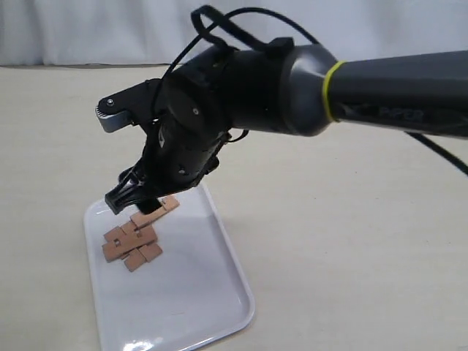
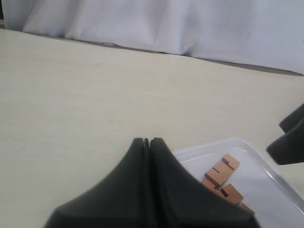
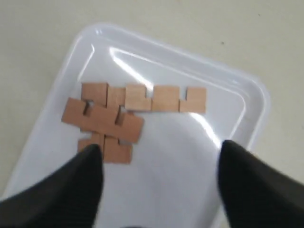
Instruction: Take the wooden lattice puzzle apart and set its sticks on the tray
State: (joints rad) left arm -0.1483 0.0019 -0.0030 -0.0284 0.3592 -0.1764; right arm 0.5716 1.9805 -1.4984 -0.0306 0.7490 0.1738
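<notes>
The white tray [image 1: 183,300] lies at the lower left of the exterior view. Several reddish-brown notched sticks [image 1: 134,245] rest on it in an overlapping heap [image 3: 102,121], and one long stick [image 3: 166,99] lies flat beside them. No interlocked hash-shaped puzzle shows. My right gripper [image 1: 139,199] reaches across and hangs just above the sticks. It is open [image 3: 159,149] with only bare tray [image 3: 190,166] between its fingers. My left gripper [image 2: 146,141] is shut and empty, high above the table beside the tray's rim [image 2: 209,146], with the sticks [image 2: 221,173] just past it. It is out of the exterior view.
The beige table [image 1: 351,241] spreads around the tray. A white cloth [image 2: 190,23] hangs along the far edge. The right arm's dark body [image 1: 241,88] and its cable [image 1: 212,22] span the upper middle of the exterior view.
</notes>
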